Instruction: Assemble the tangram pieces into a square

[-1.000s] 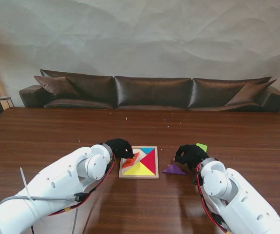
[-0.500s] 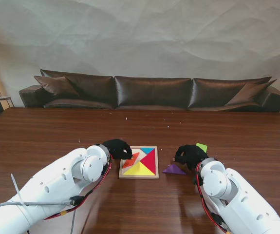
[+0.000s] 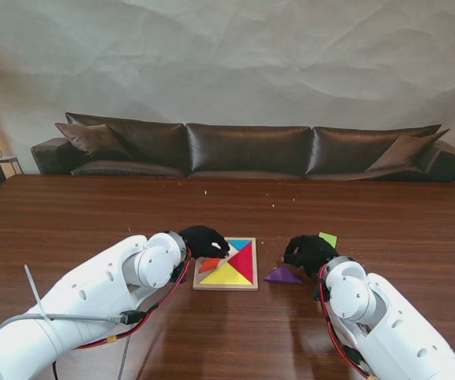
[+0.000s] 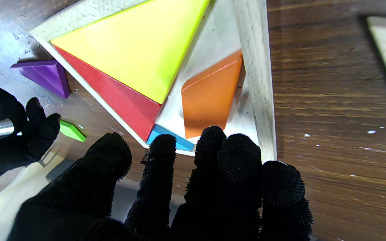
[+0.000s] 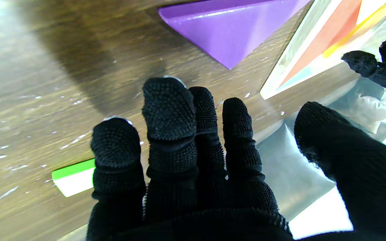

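Observation:
A wooden tray (image 3: 225,285) lies between my hands and holds a yellow triangle (image 3: 228,275), a red triangle (image 3: 244,260), a blue piece (image 3: 240,244) and an orange piece (image 3: 209,264). The orange piece (image 4: 209,93) lies loose against the tray rim (image 4: 256,67), with white tray floor around it. My left hand (image 3: 205,241) hovers open over the tray's far left corner, its fingertips (image 4: 213,137) just short of the orange piece. My right hand (image 3: 310,252) is open, holding nothing. A purple triangle (image 3: 282,275) lies right of the tray and a green piece (image 3: 328,238) lies beyond my right hand.
The dark wooden table (image 3: 92,222) runs out to a brown sofa (image 3: 251,150) at its far edge. Red and black cables (image 3: 144,313) hang along my left forearm.
My left hand has shifted right, from beside the tray's left edge to over its far left corner. The right hand and the loose pieces have not moved.

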Robot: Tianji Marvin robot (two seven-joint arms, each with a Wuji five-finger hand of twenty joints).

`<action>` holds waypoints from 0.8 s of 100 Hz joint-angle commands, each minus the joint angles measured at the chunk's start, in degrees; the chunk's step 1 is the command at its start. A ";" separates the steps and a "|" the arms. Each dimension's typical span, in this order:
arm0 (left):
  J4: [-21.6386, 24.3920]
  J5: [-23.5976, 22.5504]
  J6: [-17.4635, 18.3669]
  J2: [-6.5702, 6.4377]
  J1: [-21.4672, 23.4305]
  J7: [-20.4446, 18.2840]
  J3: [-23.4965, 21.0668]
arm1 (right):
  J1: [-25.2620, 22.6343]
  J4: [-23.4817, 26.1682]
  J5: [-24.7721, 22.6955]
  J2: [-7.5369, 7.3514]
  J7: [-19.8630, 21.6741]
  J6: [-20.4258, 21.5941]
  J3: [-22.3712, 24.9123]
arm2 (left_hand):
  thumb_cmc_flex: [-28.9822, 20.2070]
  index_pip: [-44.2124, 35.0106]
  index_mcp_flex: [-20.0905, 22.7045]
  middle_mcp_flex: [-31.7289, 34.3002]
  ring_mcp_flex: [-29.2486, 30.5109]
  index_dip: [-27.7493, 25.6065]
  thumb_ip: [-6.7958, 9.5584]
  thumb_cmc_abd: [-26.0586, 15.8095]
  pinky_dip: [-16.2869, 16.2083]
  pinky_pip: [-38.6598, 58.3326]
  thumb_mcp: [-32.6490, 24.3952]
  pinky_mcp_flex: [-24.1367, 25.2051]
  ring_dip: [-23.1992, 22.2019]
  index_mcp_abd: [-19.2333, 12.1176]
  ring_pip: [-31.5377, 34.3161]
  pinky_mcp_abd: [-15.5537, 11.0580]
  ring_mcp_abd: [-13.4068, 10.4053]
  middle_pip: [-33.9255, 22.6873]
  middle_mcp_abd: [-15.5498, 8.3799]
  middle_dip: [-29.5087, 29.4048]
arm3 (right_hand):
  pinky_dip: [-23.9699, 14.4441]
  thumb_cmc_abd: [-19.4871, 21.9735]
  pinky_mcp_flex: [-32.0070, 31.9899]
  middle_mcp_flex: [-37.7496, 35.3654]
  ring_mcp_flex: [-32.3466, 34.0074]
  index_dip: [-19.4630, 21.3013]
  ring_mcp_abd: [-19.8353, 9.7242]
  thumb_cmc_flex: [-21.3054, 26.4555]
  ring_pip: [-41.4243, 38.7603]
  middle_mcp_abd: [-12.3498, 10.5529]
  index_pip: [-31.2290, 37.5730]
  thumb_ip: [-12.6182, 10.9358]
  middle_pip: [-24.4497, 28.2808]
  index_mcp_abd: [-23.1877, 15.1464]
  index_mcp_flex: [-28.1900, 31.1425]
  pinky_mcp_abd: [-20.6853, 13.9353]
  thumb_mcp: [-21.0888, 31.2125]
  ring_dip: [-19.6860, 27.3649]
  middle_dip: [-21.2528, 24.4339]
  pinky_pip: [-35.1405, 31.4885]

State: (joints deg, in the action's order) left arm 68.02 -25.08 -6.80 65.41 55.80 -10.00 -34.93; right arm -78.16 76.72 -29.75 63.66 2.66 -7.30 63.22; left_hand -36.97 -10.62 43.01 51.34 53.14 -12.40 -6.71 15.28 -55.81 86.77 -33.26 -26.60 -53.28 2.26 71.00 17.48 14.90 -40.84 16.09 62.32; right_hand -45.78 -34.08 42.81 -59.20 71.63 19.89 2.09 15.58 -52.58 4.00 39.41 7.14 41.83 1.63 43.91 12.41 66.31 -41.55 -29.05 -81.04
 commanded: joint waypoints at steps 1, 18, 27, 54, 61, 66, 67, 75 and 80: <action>-0.30 -0.59 0.35 0.80 -0.83 -1.60 0.59 | -0.27 0.23 -0.09 0.09 0.91 -0.04 -0.08 | -0.75 0.35 -1.25 0.91 0.46 0.66 1.57 -2.64 -1.22 0.35 1.29 0.67 -0.56 -1.67 2.43 0.39 0.85 -0.96 0.84 0.96 | 0.53 0.87 -0.02 -1.65 1.83 -0.25 0.61 -1.40 -0.11 0.67 0.70 -0.70 0.41 0.21 0.93 -0.48 -0.90 -0.46 0.46 -1.50; -1.13 -0.87 -0.05 0.94 -2.76 -2.75 2.90 | -0.26 0.19 0.00 0.10 0.90 0.02 -0.05 | -0.52 0.87 -2.56 0.85 0.41 1.47 1.65 -2.84 -1.45 0.32 1.92 0.58 -0.55 -1.70 2.45 0.12 0.54 -0.95 0.67 1.10 | 0.53 0.94 -0.02 -1.68 1.86 -0.25 0.54 -1.40 -0.13 0.66 0.71 -0.71 0.39 0.15 0.98 -0.46 -0.93 -0.46 0.47 -1.50; -1.94 -1.04 -0.59 1.22 -3.67 -2.77 4.04 | -0.22 0.10 0.04 0.10 0.90 0.09 -0.07 | -0.48 0.96 -2.86 0.80 0.41 1.80 1.72 -2.85 -1.50 0.29 2.07 0.56 -0.54 -1.31 2.45 -0.04 0.40 -0.93 0.64 1.14 | 0.54 0.98 -0.02 -1.69 1.83 -0.25 0.58 -1.43 -0.11 0.64 0.71 -0.72 0.38 0.16 0.99 -0.46 -0.96 -0.45 0.46 -1.50; -3.09 -2.05 -2.37 1.29 -5.41 -3.76 6.32 | -0.24 0.06 0.14 0.07 1.07 0.14 0.03 | -0.22 0.68 -2.61 0.79 0.45 2.31 1.88 -2.99 -1.53 0.37 2.30 0.31 -0.48 -1.22 2.45 -0.35 0.02 -1.05 0.37 1.24 | 0.53 1.12 -0.08 -1.71 1.79 -0.26 0.66 -1.52 -0.11 0.65 0.71 -0.75 0.38 0.12 1.04 -0.41 -1.02 -0.45 0.45 -1.51; -3.27 -2.38 -2.68 1.27 -5.51 -3.73 6.54 | -0.22 0.03 0.15 0.07 1.09 0.16 0.04 | -0.12 0.73 -2.79 0.76 0.48 2.44 1.87 -3.01 -1.52 0.37 2.37 0.30 -0.47 -1.14 2.44 -0.33 -0.08 -1.03 0.30 1.23 | 0.52 1.12 -0.08 -1.65 1.79 -0.26 0.63 -1.50 -0.11 0.66 0.69 -0.76 0.35 0.17 1.00 -0.40 -1.02 -0.45 0.46 -1.51; -3.29 -2.70 -2.83 1.17 -5.56 -3.82 6.65 | -0.21 0.01 0.16 0.07 1.10 0.15 0.05 | -0.09 0.69 -2.77 0.75 0.52 2.50 1.89 -3.06 -1.49 0.38 2.37 0.22 -0.45 -1.02 2.45 -0.47 -0.19 -1.03 0.22 1.22 | 0.52 1.13 -0.08 -1.68 1.79 -0.26 0.64 -1.47 -0.11 0.66 0.69 -0.77 0.36 0.22 1.03 -0.40 -1.02 -0.45 0.46 -1.51; -3.29 -2.75 -2.85 1.15 -5.57 -3.85 6.67 | -0.21 0.01 0.16 0.07 1.10 0.14 0.05 | -0.07 0.68 -2.74 0.75 0.53 2.51 1.89 -3.05 -1.49 0.38 2.39 0.21 -0.45 -1.00 2.45 -0.49 -0.21 -1.03 0.21 1.22 | 0.52 1.10 -0.08 -1.68 1.79 -0.26 0.64 -1.46 -0.11 0.66 0.70 -0.77 0.36 0.22 1.04 -0.40 -1.02 -0.45 0.46 -1.51; -3.17 -3.05 -3.02 0.94 -5.50 -4.14 6.63 | -0.20 -0.03 0.21 0.08 1.08 0.16 0.04 | -0.05 0.57 -2.60 0.75 0.51 2.57 1.91 -3.05 -1.43 0.37 2.37 0.21 -0.43 -0.81 2.44 -0.53 -0.23 -1.03 0.20 1.21 | 0.52 1.18 -0.08 -1.65 1.80 -0.26 0.58 -1.50 -0.11 0.67 0.68 -0.77 0.36 0.13 1.04 -0.43 -1.04 -0.45 0.46 -1.51; -2.98 -3.20 -3.12 0.79 -5.36 -4.33 6.50 | -0.17 -0.06 0.21 0.08 1.07 0.19 0.02 | -0.01 0.50 -2.47 0.76 0.51 2.58 1.91 -3.05 -1.41 0.37 2.40 0.21 -0.42 -0.63 2.44 -0.51 -0.23 -1.04 0.13 1.20 | 0.52 1.19 -0.08 -1.66 1.78 -0.27 0.52 -1.51 -0.09 0.64 0.66 -0.77 0.36 0.13 0.99 -0.44 -1.06 -0.44 0.46 -1.51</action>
State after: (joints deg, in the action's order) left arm 64.80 -28.18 -9.66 66.30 50.36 -12.78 -28.15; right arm -78.15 76.62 -29.57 63.64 2.85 -7.25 63.33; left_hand -36.98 -9.99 40.36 51.34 53.14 -9.92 -6.71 14.64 -55.98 86.77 -31.76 -26.60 -53.28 2.18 71.07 17.48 14.90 -40.85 16.08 62.93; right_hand -45.78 -34.07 42.80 -59.20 71.63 19.89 2.09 15.58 -52.58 4.00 39.41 7.14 41.83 1.63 43.91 12.41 66.31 -41.55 -29.05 -81.04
